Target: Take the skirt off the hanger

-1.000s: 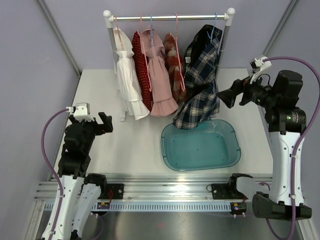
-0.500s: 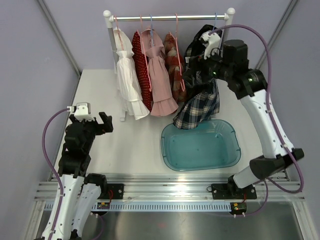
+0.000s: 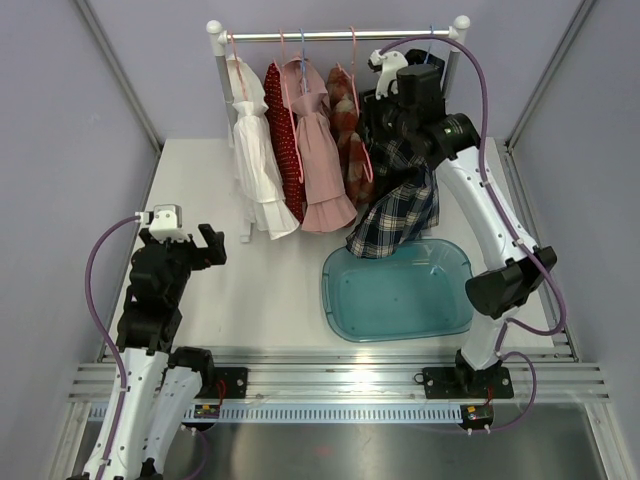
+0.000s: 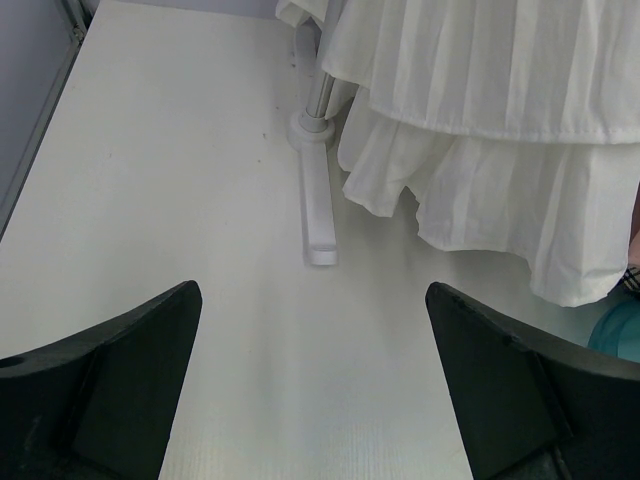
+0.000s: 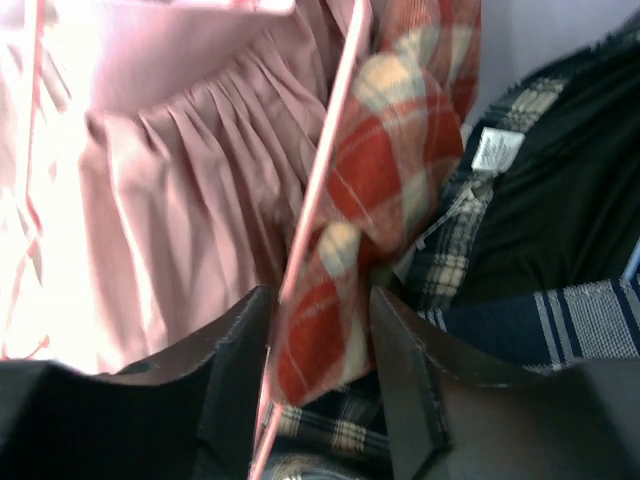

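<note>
Pinching in from both sides, the right tool (image 5: 320,300) has its fingers drawn close on a bunched fold of the red plaid skirt (image 5: 390,200), with the wire of a pink hanger (image 5: 325,170) running down against the left finger. The skirt hangs on that hanger at the rail (image 3: 340,35), between a pink dress (image 5: 170,200) and a dark navy plaid garment (image 5: 560,310). A small white label (image 5: 492,150) is sewn into the navy garment; its print is too blurred to read.

The left tool (image 4: 312,290) is spread wide and holds nothing, hovering well above the desk (image 3: 270,290) near the rack's foot (image 4: 318,210) and the hem of a white dress (image 4: 480,130).

The desk is plain white and carries a teal basin (image 3: 400,290) under the navy garment. Pale lavender-grey walls close in on three sides.
</note>
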You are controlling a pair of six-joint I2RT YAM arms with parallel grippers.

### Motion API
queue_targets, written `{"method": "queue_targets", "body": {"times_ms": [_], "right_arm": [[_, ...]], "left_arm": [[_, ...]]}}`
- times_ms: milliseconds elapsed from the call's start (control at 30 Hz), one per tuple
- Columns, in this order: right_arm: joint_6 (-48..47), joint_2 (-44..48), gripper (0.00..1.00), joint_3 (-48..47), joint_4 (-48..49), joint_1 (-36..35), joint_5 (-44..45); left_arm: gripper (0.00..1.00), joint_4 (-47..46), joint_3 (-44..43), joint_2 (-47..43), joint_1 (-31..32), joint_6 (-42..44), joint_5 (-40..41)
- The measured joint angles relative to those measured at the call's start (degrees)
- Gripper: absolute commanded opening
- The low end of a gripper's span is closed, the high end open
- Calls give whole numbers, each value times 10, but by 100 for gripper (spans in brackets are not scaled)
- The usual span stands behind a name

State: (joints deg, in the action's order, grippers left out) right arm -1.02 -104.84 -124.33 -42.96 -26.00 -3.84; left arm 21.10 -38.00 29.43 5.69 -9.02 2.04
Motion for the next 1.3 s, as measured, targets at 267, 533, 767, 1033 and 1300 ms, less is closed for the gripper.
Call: {"method": "queue_targets", "body": {"times_ms": [267, 533, 767, 1033, 1300], "right_arm": [[-3, -47, 41, -69, -2, -9, 46], [-10, -86, 9, -99, -2, -18, 65], [-17, -95, 0, -123, -19, -19, 79], [-15, -79, 0, -134, -36, -19, 73], [-15, -17, 0, -131, -37, -19, 71]], "left_arm": [[99, 0, 0, -1, 0, 0, -1], [99, 0, 0, -1, 0, 0, -2], [99, 0, 0, -1, 0, 0, -2], [99, 0, 0, -1, 0, 0, -2], [99, 0, 0, -2, 0, 0, -7]]}}
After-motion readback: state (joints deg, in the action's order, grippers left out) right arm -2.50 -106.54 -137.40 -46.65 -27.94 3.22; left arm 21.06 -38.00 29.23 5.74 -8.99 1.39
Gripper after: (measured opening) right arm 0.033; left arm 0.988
